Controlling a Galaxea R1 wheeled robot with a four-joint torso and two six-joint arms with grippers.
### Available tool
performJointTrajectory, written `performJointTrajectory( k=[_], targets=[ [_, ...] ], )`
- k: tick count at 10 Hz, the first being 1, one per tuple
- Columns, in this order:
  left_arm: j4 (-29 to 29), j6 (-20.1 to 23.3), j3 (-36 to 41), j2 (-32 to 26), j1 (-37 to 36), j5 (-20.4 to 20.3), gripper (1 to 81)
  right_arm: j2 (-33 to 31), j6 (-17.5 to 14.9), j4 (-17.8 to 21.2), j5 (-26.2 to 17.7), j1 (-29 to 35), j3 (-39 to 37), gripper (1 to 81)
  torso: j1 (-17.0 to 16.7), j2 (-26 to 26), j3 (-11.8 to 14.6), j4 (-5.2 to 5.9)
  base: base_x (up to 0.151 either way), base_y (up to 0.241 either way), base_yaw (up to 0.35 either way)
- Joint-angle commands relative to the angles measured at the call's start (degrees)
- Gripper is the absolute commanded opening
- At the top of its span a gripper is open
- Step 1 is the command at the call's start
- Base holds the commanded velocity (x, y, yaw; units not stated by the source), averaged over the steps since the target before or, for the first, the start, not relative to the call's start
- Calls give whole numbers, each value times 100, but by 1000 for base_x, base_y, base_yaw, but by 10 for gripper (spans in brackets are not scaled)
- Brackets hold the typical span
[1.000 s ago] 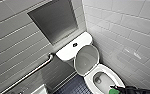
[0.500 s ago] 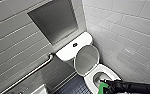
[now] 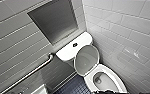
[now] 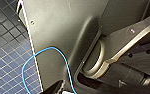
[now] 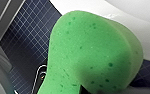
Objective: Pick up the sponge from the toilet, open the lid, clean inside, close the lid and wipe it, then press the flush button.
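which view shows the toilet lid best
The head view: the lid stands raised, grey inner face whole. The right wrist view has white porcelain behind the sponge, lid or bowl I cannot tell. The left wrist view faces floor tiles.

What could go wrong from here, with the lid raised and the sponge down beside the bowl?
1. The sponge hangs over the dark tiled floor, outside the white bowl. If the grip on it slips, it would probably land on the floor, not in the bowl.
2. The lid stands raised in front of the tank top. A bump from an arm could tip it shut before the inside is cleaned.
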Motion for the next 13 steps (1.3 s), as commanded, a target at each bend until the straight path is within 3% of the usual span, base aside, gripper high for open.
performJointTrajectory(
  k=[1, 3, 5, 8, 13],
  targets=[
    [8, 43, -23, -121, 69, 424, 811, 284, 2, -111, -287, 237, 10, 10, 0, 0, 0, 0, 0, 0, 0],
    [17, 43, -23, -121, 69, 380, 811, 391, 2, -295, -208, -175, -353, 10, 0, 0, 0, 0, 0, 0, 0],
    [17, 43, -23, -138, 69, 380, 811, 399, -33, -401, 143, -545, -766, 10, 0, 0, 0, 0, 0, 0, 0],
    [17, 43, -23, -147, 69, 380, 811, 417, -314, -436, 644, -843, -1311, 10, 0, 0, 0, 0, 0, 0, 0],
    [17, 43, -23, -156, 60, 389, 811, 434, -1017, -366, 2033, -1609, -2813, 10, 0, 0, 2, 0, 0, 0, 0]
  ],
)
